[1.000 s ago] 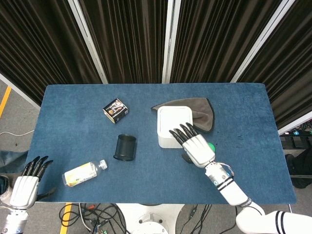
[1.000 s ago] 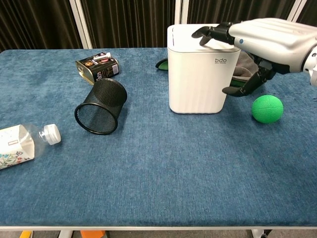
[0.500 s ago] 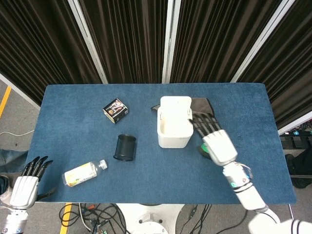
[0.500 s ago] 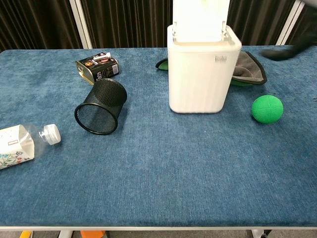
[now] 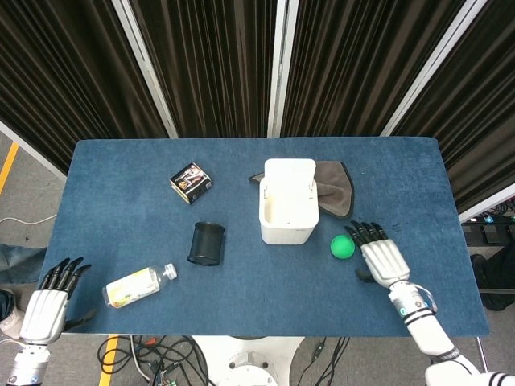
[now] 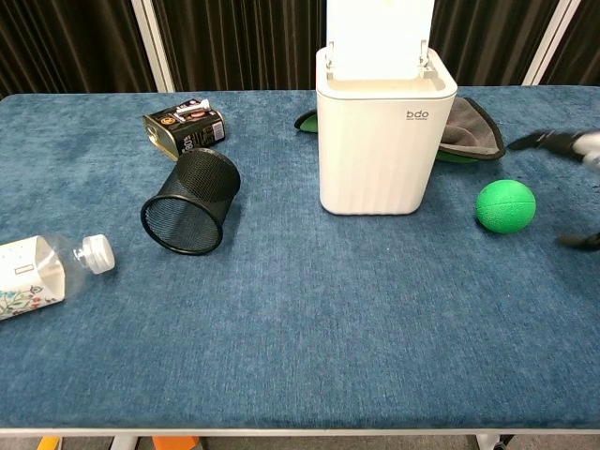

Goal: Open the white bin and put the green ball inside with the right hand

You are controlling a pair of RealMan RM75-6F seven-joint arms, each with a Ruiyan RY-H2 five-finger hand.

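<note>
The white bin (image 5: 286, 211) (image 6: 384, 141) stands mid-table with its lid (image 5: 290, 173) (image 6: 379, 33) swung up and back. The green ball (image 5: 343, 247) (image 6: 506, 205) lies on the blue table to the bin's right. My right hand (image 5: 381, 257) hovers just right of the ball, fingers spread, holding nothing; in the chest view only its fingertips (image 6: 553, 141) show at the right edge. My left hand (image 5: 50, 300) rests off the table's front left corner, fingers apart and empty.
A grey cloth (image 5: 334, 186) (image 6: 469, 131) lies behind the bin. A black mesh cup (image 5: 206, 243) (image 6: 190, 201) lies on its side, with a small dark box (image 5: 191, 182) (image 6: 183, 129) behind it and a plastic bottle (image 5: 138, 285) (image 6: 47, 272) at the front left.
The bin's lid went from closed to open a second ago. My right hand has since left the bin and moved right and toward the front, now beside the ball.
</note>
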